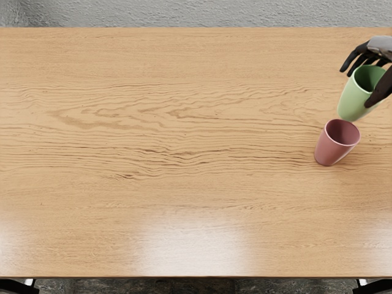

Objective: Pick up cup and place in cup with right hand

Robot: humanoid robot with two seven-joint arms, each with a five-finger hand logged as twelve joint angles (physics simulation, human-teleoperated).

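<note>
Head view is showing it: the green cup [350,101] is hanging mouth up near the right edge, just beyond the pink cup [332,148].

"And what's holding it?"

"The right hand [379,47]. Its fingers [353,57] are clamping on the green cup, the thumb [382,90] crossing the near side."

"Are the cups touching?"

"I'm not managing to tell. The pink one is standing open-side up on the bench [184,184], and a rough grey wall [184,12] is running behind."
</note>
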